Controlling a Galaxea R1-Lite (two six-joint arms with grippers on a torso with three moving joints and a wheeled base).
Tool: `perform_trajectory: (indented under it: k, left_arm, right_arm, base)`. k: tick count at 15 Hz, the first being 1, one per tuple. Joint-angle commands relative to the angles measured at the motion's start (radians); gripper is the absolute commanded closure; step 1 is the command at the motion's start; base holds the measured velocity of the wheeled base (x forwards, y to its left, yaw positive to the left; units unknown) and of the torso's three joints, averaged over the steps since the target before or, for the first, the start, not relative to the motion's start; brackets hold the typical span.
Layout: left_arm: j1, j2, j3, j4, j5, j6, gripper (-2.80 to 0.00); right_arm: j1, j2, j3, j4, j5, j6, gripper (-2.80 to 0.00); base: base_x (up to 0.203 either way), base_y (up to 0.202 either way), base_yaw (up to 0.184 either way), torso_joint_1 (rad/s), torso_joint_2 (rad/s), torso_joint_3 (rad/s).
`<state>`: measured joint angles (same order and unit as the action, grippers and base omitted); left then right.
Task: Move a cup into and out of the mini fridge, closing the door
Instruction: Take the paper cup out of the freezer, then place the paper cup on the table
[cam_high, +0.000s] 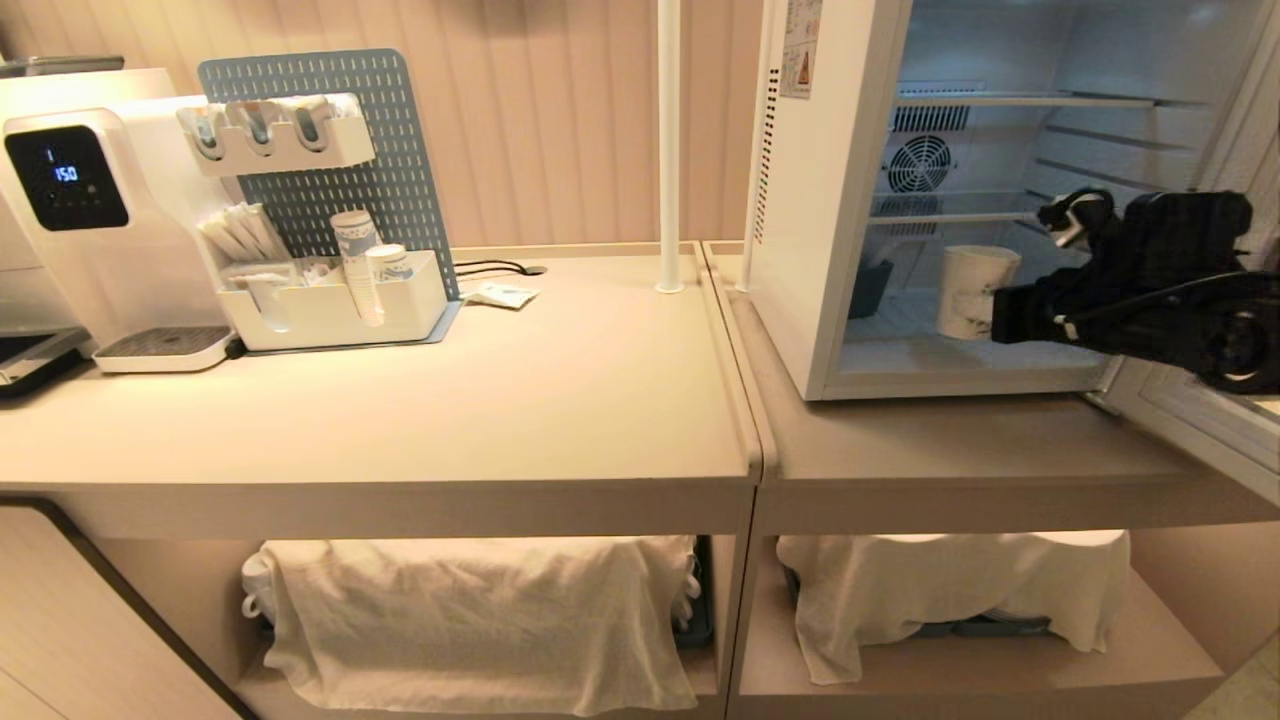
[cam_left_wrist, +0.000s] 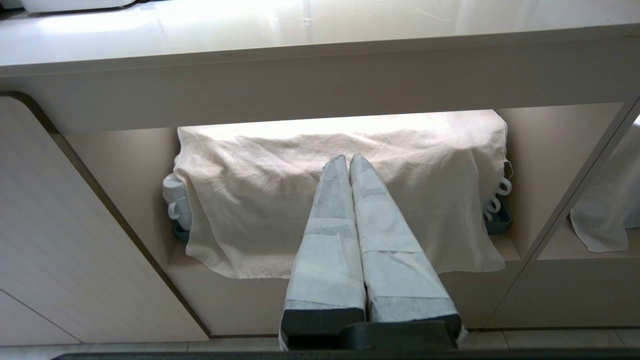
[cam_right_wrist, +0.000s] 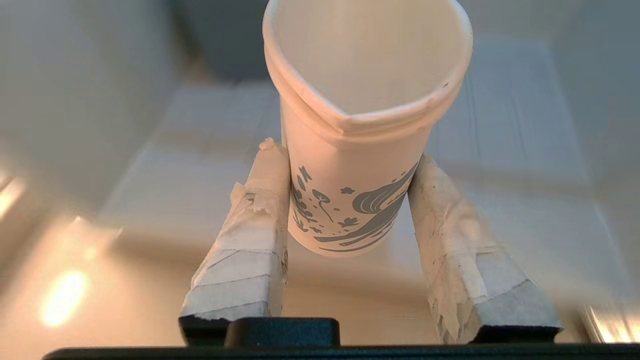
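Jaws: right gripper (cam_right_wrist: 350, 200) clamped on the cup (cam_right_wrist: 350, 165), rim visibly dented | cup sat between its fingers, over the mini fridge (cam_high: 830, 200) floor | risk: tighter squeeze could crumple it, or tilt spill it | left gripper (cam_left_wrist: 348, 165) pressed together, parked low.

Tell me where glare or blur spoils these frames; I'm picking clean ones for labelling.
Head view: the mini fridge interior is washed out pale. Left wrist view: the countertop is blown out white. Right wrist view: warm glare patches beside the cup, soft background.
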<state>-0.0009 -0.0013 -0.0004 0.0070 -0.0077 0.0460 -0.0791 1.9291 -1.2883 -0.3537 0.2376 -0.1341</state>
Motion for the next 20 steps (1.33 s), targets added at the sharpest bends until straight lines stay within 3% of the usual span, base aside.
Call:
perform_trajectory:
  k: [1,5,10,12,16,20]
  left_arm:
    - [0.001,0.001,0.0,0.001,0.0,0.0,0.0]
    - [-0.001,0.001,0.0,-0.001,0.0,0.0,0.0]
    - [0.0,0.001,0.0,0.0,0.0,0.0,0.0]
    - [0.001,0.001,0.0,-0.001,0.0,0.0,0.0]
    - [-0.001,0.001,0.0,0.001,0.0,0.0,0.0]
    - [0.001,0.001,-0.001,0.0,0.0,0.0,0.0]
  right_arm:
    - [0.0,-0.213,0.043,0.189,0.002,-0.009,0.0]
    - [-0.007,-0.525,0.082,0.64,-0.026,-0.022,0.0]
    - [-0.016,-0.975,0.252,0.977,-0.142,-0.048,0.0]
    - [-0.017,-1.166,0.424,0.963,-0.188,-0.05,0.0]
    - [0.009,-1.464,0.868,0.694,-0.225,-0.04,0.0]
    - [0.023,-1.652,1.141,0.431,-0.148,-0.022,0.0]
  base:
    - [0.0,0.0,0.0,0.0,0.0,0.0]
    - [0.0,0.0,0.0,0.0,0.0,0.0]
    - [0.0,0.0,0.0,0.0,0.0,0.0]
    - [0.0,0.0,0.0,0.0,0.0,0.0]
    - [0.0,0.0,0.0,0.0,0.0,0.0]
    - [0.0,0.0,0.0,0.0,0.0,0.0]
